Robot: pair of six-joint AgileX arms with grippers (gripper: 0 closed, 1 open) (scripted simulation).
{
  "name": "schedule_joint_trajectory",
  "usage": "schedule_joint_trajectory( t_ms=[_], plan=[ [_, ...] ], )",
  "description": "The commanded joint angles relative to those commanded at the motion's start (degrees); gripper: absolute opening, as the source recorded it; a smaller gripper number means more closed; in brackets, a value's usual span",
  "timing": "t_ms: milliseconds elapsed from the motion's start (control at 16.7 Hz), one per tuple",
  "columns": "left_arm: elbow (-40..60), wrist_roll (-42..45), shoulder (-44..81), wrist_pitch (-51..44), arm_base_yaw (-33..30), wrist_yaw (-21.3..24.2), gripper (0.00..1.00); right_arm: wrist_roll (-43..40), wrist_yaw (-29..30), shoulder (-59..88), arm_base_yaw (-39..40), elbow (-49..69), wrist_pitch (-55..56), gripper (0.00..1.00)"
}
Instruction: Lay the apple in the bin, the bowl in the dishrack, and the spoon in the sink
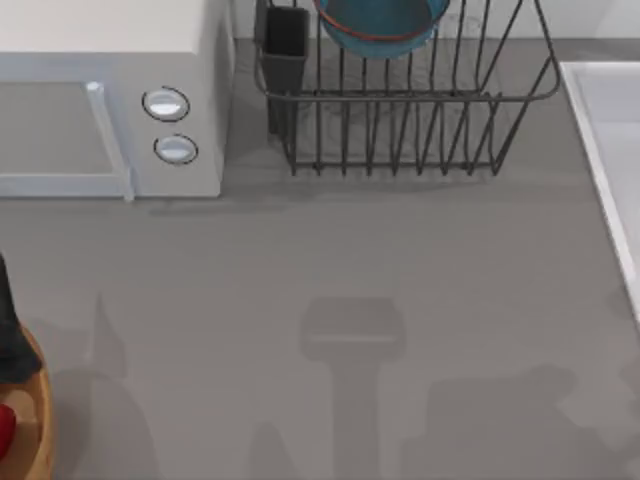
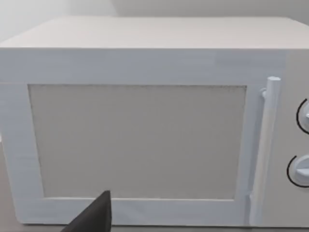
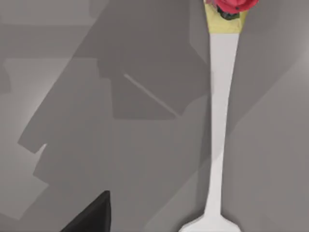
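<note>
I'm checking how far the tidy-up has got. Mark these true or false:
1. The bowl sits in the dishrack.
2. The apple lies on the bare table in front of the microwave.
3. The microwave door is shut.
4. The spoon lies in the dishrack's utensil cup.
1. True: the bowl rests among the bars of the dishrack.
2. False: the apple is inside the bin, at the table's left edge.
3. True: the microwave door is closed, as the left wrist view also shows.
4. False: the spoon lies on a grey surface under the right wrist camera.
</note>
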Motion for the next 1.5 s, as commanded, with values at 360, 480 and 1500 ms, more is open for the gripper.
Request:
schedule_joint_trajectory(
  t_ms=[360,480,1500],
  plan=[
    [0.0,0.0,0.0,0.0,0.0,0.0,1.00,0.0,0.0,0.1,0.2,-0.1,0.1,1.00],
    [0.0,0.0,0.0,0.0,0.0,0.0,1.00,0.1,0.0,1.1,0.2,-1.4,2.2,1.00],
    [0.0,0.0,0.0,0.0,0.0,0.0,1.00,0.4,0.0,13.1,0.3,-14.5,27.4,0.77]
  ],
)
